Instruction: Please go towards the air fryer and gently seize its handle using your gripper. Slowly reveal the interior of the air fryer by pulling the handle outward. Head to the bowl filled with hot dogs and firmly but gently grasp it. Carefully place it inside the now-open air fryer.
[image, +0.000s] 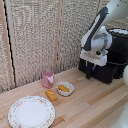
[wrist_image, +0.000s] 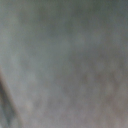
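White bowl (image: 65, 89) holds one hot dog (image: 63, 88), second (image: 50, 94) on table; end effector (image: 91, 73) at air fryer (image: 111, 62), opening unclear

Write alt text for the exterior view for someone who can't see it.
A white robot arm holds its tool at the front of a black air fryer on a wooden table. Toward the exterior view's left sit a white bowl with a hot dog, another hot dog beside it, a pink cup and a floral plate.

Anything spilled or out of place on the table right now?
One hot dog lies loose on the wooden table, between the white bowl and the floral plate, while another sits in the bowl. Wrist view is only grey blur.
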